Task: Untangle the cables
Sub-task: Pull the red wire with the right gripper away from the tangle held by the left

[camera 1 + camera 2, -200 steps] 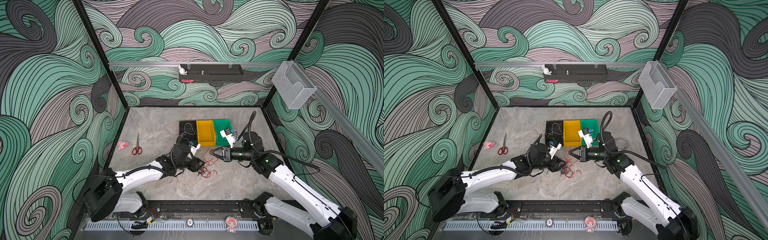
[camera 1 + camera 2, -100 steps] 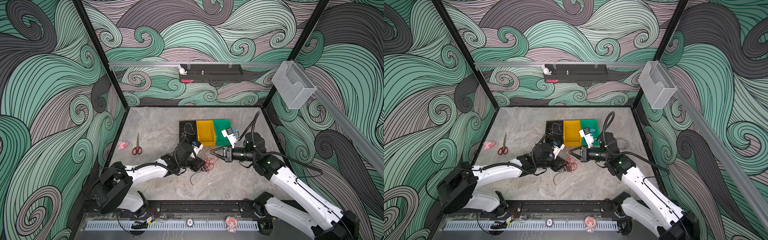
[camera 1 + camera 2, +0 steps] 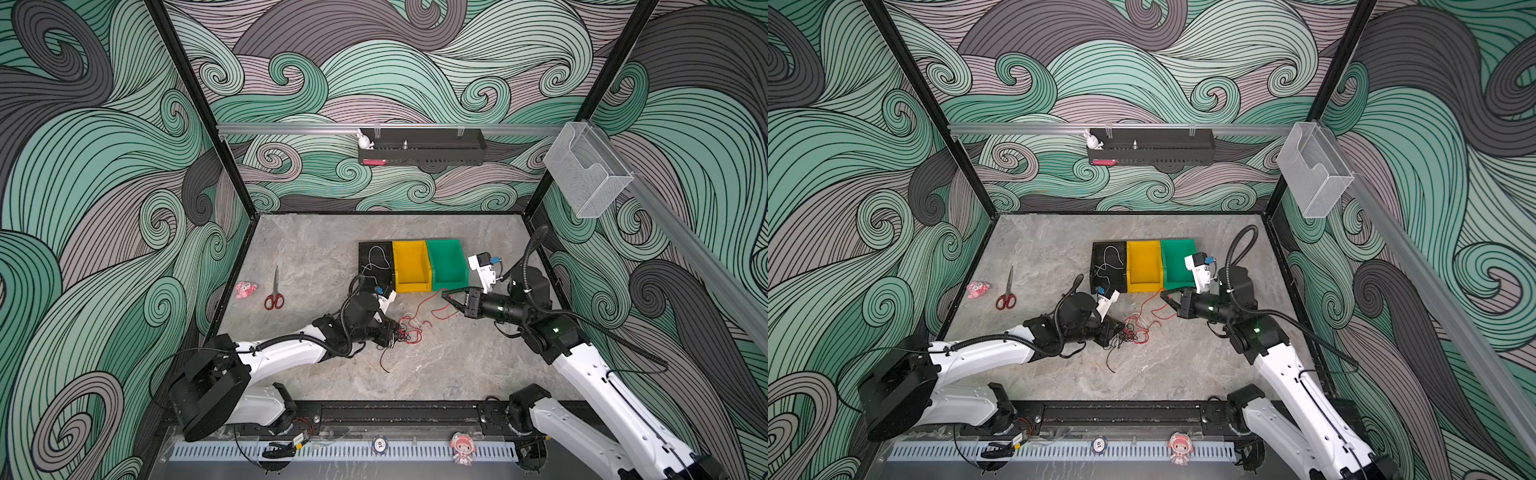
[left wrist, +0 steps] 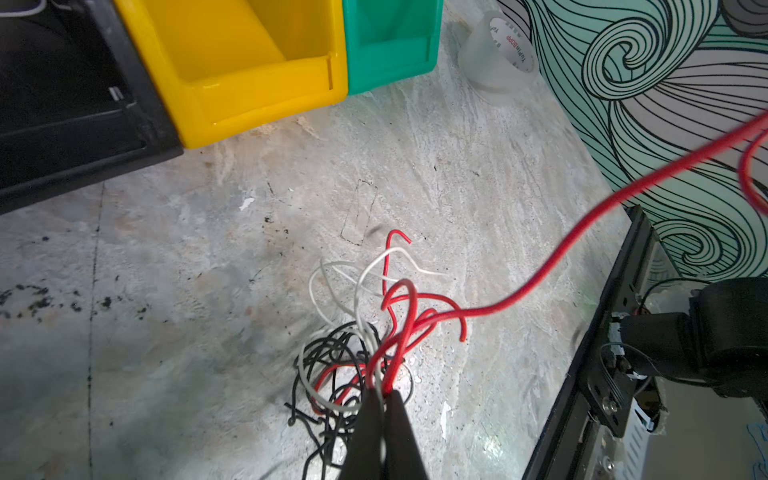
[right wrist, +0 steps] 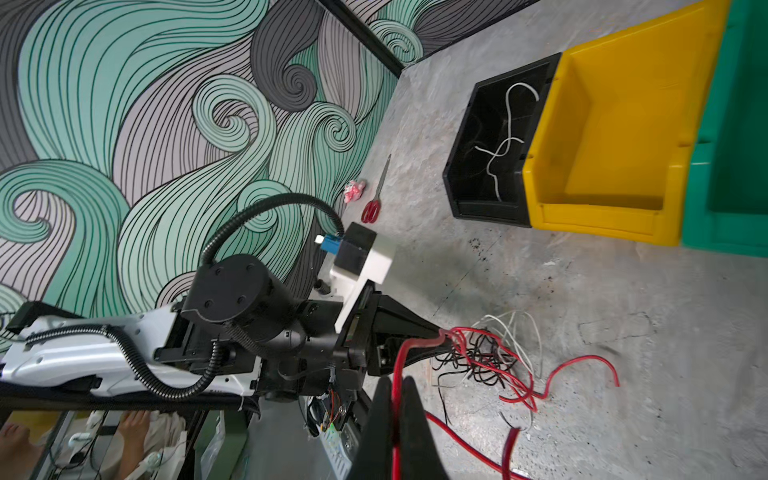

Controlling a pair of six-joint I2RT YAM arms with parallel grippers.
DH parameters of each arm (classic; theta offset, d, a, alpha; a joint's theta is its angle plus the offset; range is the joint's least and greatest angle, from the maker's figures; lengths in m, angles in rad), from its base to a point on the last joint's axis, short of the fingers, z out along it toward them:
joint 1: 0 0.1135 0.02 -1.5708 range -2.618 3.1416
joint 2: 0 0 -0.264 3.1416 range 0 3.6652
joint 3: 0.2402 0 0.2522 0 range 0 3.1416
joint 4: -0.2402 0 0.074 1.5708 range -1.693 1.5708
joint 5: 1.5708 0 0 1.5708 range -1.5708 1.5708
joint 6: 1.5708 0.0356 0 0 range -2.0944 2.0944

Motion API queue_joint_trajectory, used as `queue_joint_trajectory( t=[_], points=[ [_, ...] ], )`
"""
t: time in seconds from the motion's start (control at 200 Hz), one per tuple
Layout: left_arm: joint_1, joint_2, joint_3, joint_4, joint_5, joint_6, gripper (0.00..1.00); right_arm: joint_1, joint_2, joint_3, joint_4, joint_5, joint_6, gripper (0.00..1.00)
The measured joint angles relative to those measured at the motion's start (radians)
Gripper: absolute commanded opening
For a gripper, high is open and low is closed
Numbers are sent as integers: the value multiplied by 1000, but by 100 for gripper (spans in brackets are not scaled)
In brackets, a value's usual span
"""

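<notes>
Grey marbled tabletop [image 3: 436,365], wave-print walls [image 3: 374,75]. Left gripper [image 4: 380,395] pinched tight on cables [image 4: 353,353], tangled mid-table. Right gripper [image 5: 397,382] pinched tight on red strand [image 5: 395,361], running up from that tangle. Behind: black bin [image 3: 365,249] holding white cable [image 3: 376,259], yellow bin [image 3: 409,286], green bin [image 3: 449,282]. Scissors [image 3: 274,297] far left.

Cables [image 3: 409,330] tangled on the worktop [image 3: 324,257] just in front of the yellow bin [image 3: 411,266]. Pinched by the left end effector [image 3: 394,332], front-left of the bin; red strand clamped by the right end effector [image 3: 445,295], front-right.
</notes>
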Motion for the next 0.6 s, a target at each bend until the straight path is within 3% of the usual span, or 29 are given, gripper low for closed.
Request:
queue_joint_trajectory(
  t=[0.315,0.6],
  points=[
    [25,-54,-52,-62,-71,-66,0,-195,-28,0,-71,8,-18,0],
    [45,-88,-64,-114,-92,-93,0,-225,-4,0,-72,-17,-6,1]
  ],
)
